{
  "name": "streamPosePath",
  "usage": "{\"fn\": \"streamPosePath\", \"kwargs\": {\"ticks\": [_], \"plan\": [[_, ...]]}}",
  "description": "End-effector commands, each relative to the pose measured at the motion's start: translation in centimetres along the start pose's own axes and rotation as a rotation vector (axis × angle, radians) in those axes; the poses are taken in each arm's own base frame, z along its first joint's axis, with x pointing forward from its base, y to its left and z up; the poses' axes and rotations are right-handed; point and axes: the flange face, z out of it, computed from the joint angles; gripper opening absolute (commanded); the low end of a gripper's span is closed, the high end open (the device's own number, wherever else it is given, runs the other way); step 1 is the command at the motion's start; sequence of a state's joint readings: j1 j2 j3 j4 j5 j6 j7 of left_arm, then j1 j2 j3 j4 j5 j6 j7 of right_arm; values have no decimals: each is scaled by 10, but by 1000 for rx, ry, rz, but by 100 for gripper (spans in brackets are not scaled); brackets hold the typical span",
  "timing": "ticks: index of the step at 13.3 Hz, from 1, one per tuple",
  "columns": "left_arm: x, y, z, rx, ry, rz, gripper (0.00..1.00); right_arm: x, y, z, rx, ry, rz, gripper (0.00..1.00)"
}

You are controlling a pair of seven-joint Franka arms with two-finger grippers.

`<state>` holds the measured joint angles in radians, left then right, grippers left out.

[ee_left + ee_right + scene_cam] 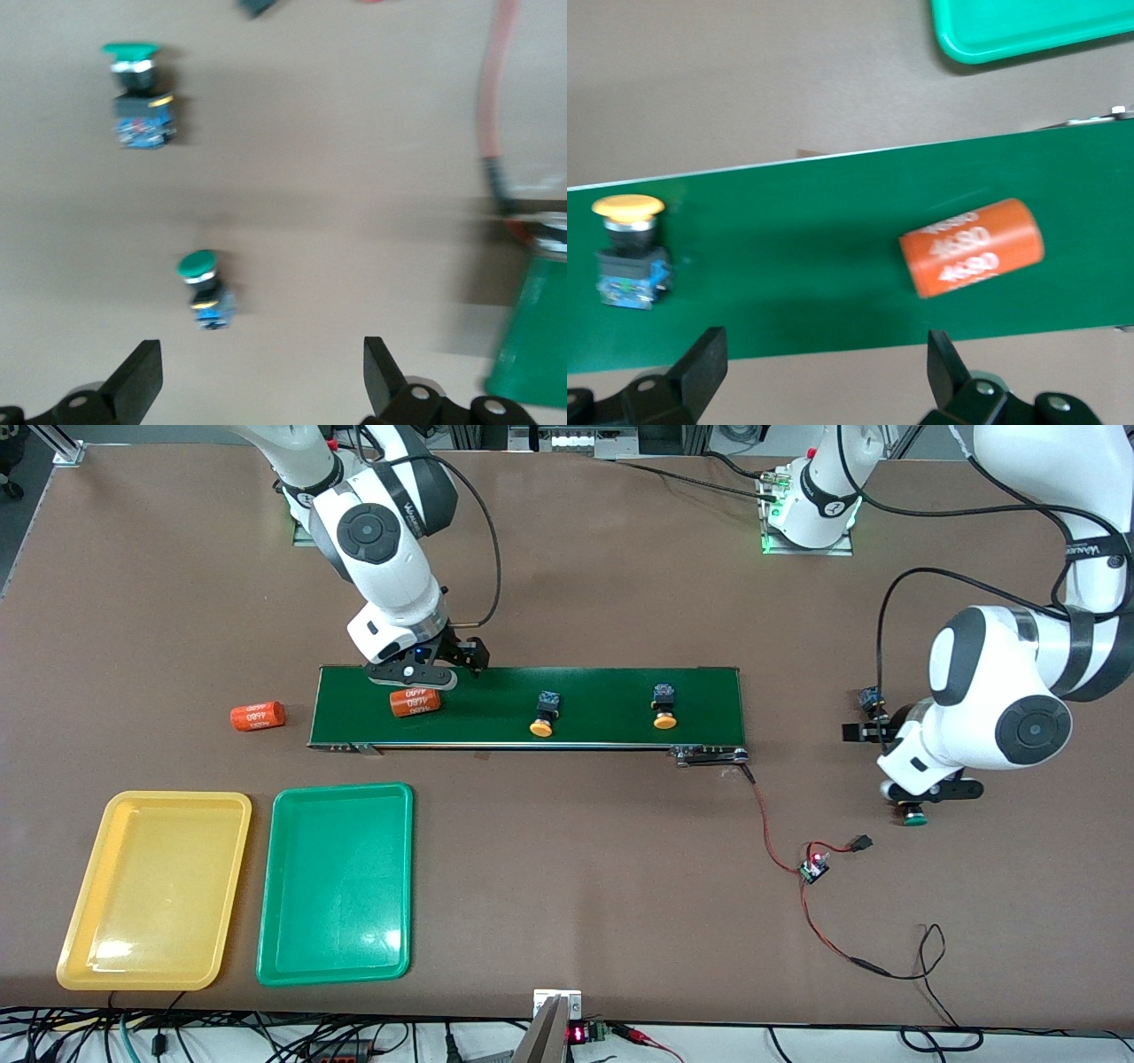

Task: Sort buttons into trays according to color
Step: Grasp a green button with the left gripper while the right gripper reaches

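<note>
While both arms hang above the brown counter (567, 531), the long dark-green conveyor belt (602, 691) serves as the landmark for everything else. On the belt lie two buttons with yellow-orange caps: one yellow button (544, 713) near the belt's middle, and a second yellow button (664, 707) closer to the belt's end by the left arm. An orange cylinder (415, 702) printed "4680" rests on the belt at the end by the right arm, and another orange cylinder (258, 716) lies on the counter just off that same end.

Above and to one side of the cylinder on the belt is the right tool (440, 669), fingers spread wide and gripping nothing.

Off the belt's other end, well apart from it, is the left tool (921, 779), over the counter, also wide open and empty. Two green-capped buttons lie there on the counter: one green button (205, 289) between the spread fingers as the left wrist view shows it, the other green button (137, 97) a little away from it.

Nearer the front camera than the belt, toward the right arm's end, sit the green tray (292, 957) and, just beside it, the yellow tray (89, 948).
</note>
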<state>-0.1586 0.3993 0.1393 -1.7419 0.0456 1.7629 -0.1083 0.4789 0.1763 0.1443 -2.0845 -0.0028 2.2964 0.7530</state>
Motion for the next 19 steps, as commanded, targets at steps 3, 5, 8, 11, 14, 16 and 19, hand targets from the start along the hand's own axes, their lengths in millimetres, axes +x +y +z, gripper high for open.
{"fn": "streamPosePath", "kwargs": {"ticks": [3,5,8,11,14,16,19], "plan": [[-13,-43,78,35,-40,-56,100,14,-28,10,21,-13,67,100],[-21,-55,112,22,26,-69,100,13,-50,23,26,-18,91,100],[-37,-59,169,5,118,-72,100,19,-85,34,43,-18,117,100],[-43,-65,181,3,128,-94,98,19,-97,56,12,-8,130,100],[-46,-65,182,1,96,-100,84,30,-89,65,13,6,138,100],[-46,-64,183,-4,93,-102,59,36,-82,75,2,0,154,100],[-48,-60,183,-29,54,-121,34,38,-77,93,-17,-11,166,100]]}}
